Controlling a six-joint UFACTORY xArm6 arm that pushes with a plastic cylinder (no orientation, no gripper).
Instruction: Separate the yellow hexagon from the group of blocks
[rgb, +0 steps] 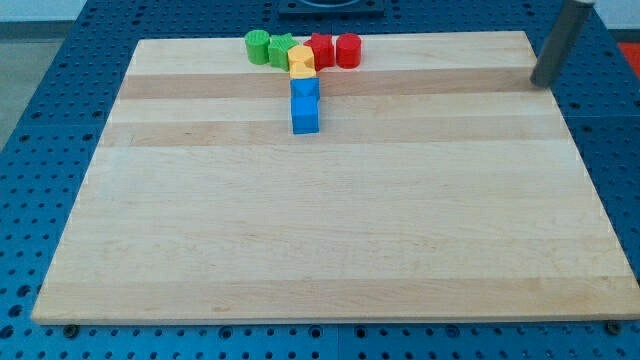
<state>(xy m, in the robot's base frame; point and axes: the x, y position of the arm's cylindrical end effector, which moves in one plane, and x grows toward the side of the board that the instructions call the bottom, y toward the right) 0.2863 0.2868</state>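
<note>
Clearly the push had not begun: my tip (543, 82), a bare rod with no claw, stood far right of the yellow hexagon (301, 61), needing to approach the cluster first.

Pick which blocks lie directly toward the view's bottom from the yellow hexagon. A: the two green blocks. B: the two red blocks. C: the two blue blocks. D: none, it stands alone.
C: the two blue blocks sit in a short column just below the yellow hexagon, while my tip is far off at the view's right, touching no block.
</note>
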